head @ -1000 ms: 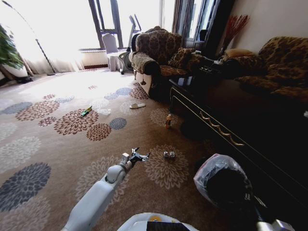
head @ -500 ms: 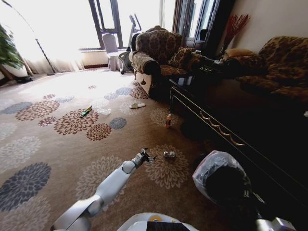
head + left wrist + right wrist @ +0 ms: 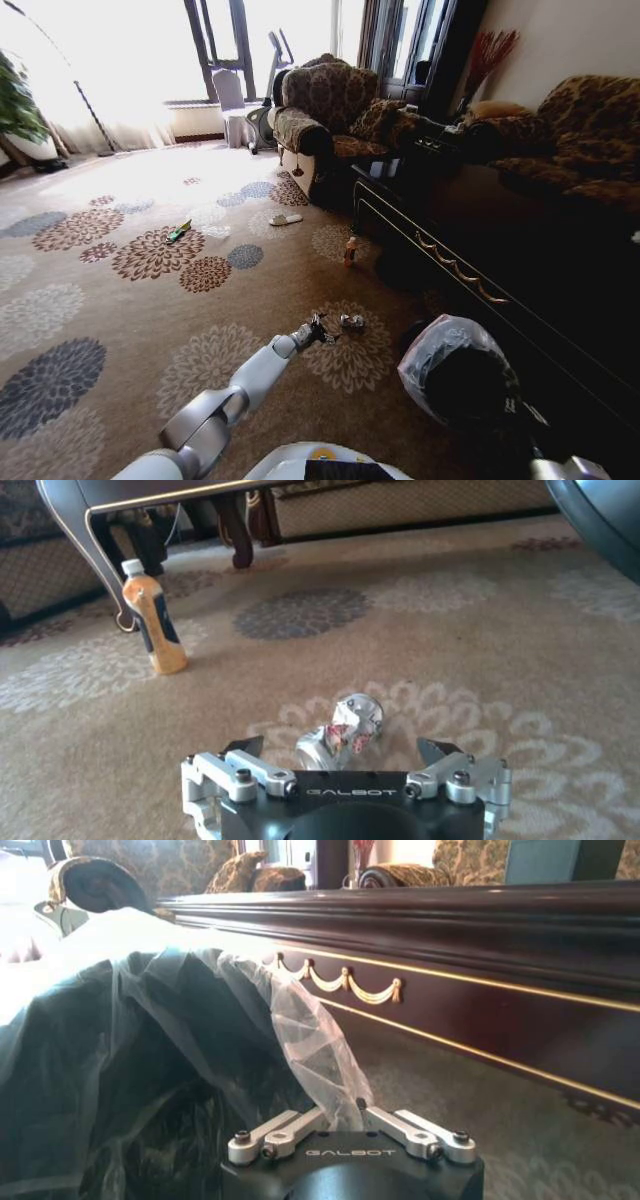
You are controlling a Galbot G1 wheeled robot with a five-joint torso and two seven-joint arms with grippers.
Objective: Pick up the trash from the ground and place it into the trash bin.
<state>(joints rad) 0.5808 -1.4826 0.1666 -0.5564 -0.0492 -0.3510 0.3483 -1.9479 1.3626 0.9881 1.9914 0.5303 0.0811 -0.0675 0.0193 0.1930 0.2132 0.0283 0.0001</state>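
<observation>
Pincer state first: our right pincer (image 3: 352, 1119) is clamped on the liner of the trash bin (image 3: 455, 378), which it holds at our lower right. Our left pincer (image 3: 340, 748) hangs spread apart just before a crushed can (image 3: 340, 731) on the carpet (image 3: 120, 330). Farther off, a bottle (image 3: 153, 618) stands beside the desk (image 3: 470, 250) leg.

can (image 3: 351, 322) on carpet (image 3: 120, 300) just ahead of left gripper (image 3: 320, 329), trash bin (image 3: 455, 375) right

head view high over carpet (image 3: 120, 300), wrist views low, close
</observation>
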